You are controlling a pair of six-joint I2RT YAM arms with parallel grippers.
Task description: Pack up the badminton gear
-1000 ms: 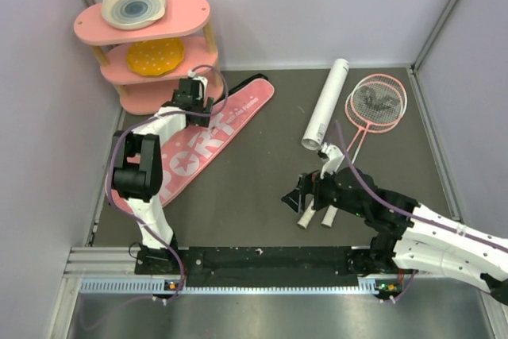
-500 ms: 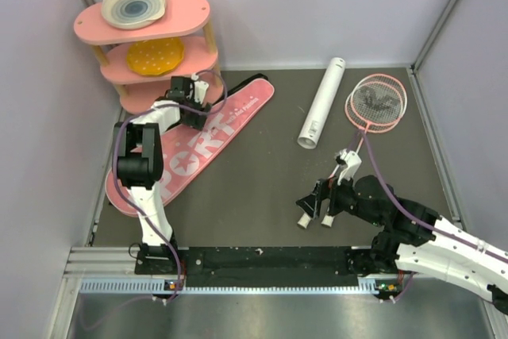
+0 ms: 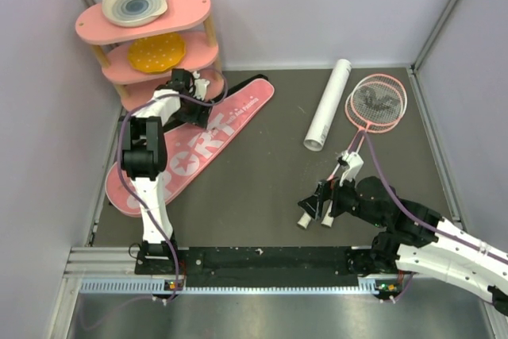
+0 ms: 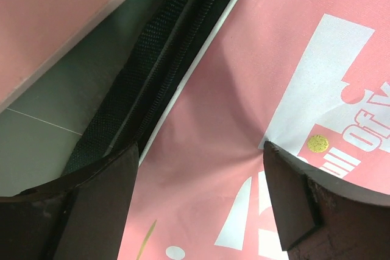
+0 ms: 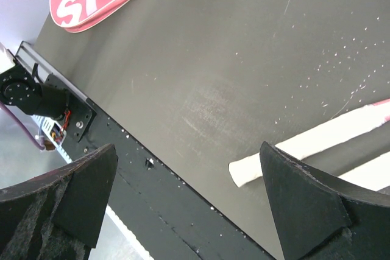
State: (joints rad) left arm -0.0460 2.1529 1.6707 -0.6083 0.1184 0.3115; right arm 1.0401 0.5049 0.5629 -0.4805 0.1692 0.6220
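The long pink "SPORT" bag [image 3: 190, 144] lies diagonally at the left. My left gripper [image 3: 198, 105] is open, low over its upper part by the zipper edge. In the left wrist view its fingers [image 4: 97, 205] straddle pink bag fabric [image 4: 244, 89] beside the black zipper [image 4: 158, 77]. Two pink rackets [image 3: 377, 101] lie at the right, their white handles [image 3: 305, 220] pointing to the near edge. My right gripper [image 3: 312, 200] is open and empty just above the handle ends; one handle [image 5: 304, 150] shows between its fingers. The white tube [image 3: 328, 105] lies left of the racket heads. I see no shuttlecocks.
The pink three-tier shelf [image 3: 143, 25] with plates stands at the back left, right beside my left gripper; its base shows in the left wrist view [image 4: 61, 10]. The black rail [image 3: 262, 260] runs along the near edge. Walls close in the sides.
My right gripper has shifted slightly right above the racket handle ends. My left gripper has lowered toward the bag. The tube has shifted slightly.
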